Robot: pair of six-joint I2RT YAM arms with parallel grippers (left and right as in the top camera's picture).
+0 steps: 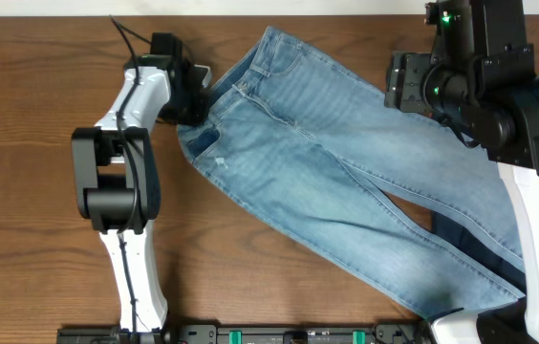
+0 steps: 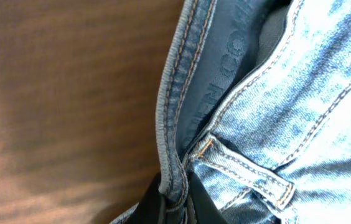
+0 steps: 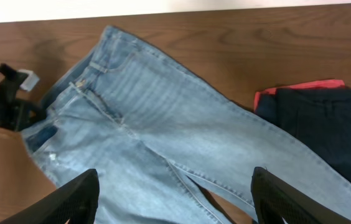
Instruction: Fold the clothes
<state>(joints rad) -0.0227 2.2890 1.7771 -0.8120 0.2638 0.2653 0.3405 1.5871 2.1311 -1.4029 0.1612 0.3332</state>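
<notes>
The light-blue jeans (image 1: 327, 162) lie spread flat on the wooden table, waist at the upper left, legs running to the lower right. My left gripper (image 1: 196, 96) is shut on the waistband edge (image 2: 174, 186) at the left side of the waist; it also shows in the right wrist view (image 3: 14, 109). My right gripper (image 3: 174, 193) is open and empty, held above the jeans (image 3: 163, 137) near the crotch. A dark navy garment (image 3: 325, 130) with a coral-red one (image 3: 300, 87) under it lies to the right, partly under a jeans leg.
The navy garment (image 1: 480, 253) shows in the overhead view under the right arm (image 1: 499, 86). The left arm's base (image 1: 206, 333) stands left of the jeans. Bare wooden table (image 1: 40, 96) lies at the left and along the front (image 1: 279, 277).
</notes>
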